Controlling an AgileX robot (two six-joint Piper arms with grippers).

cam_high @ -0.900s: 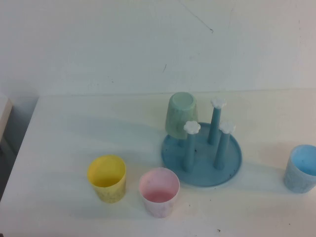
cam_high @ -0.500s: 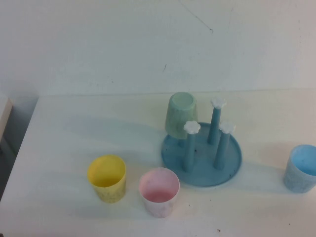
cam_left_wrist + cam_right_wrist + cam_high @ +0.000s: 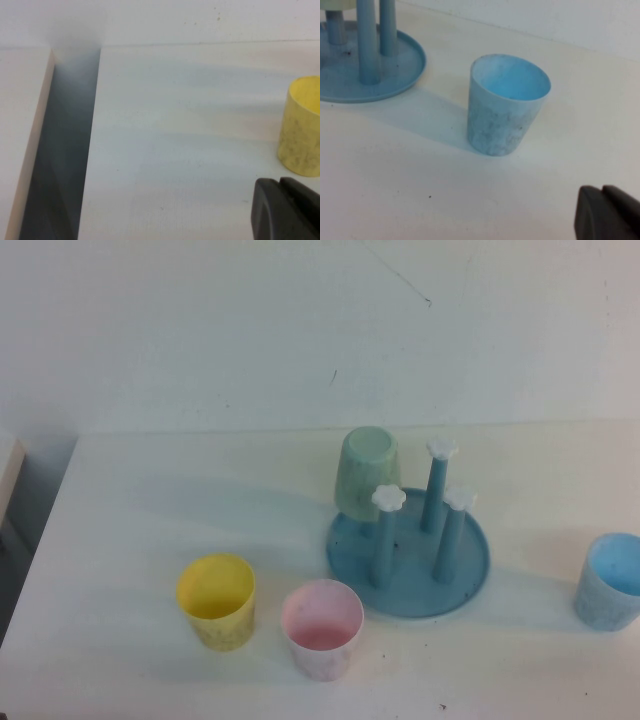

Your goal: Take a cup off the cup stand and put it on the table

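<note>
The mint-green cup (image 3: 368, 474) sits upside down on the back-left peg of the round blue cup stand (image 3: 410, 570). Three other pegs with white flower caps stand bare. The stand's edge also shows in the right wrist view (image 3: 395, 75). The white table (image 3: 150, 530) lies under everything. Neither arm shows in the high view. My left gripper (image 3: 286, 210) is shut and empty, low over the table near the yellow cup (image 3: 302, 132). My right gripper (image 3: 607, 212) is shut and empty, near the light blue cup (image 3: 505, 105).
A yellow cup (image 3: 216, 601) and a pink cup (image 3: 322, 628) stand in front of the stand on its left. A light blue cup (image 3: 610, 581) stands at the right edge. The table's left edge drops to a dark gap (image 3: 65, 150).
</note>
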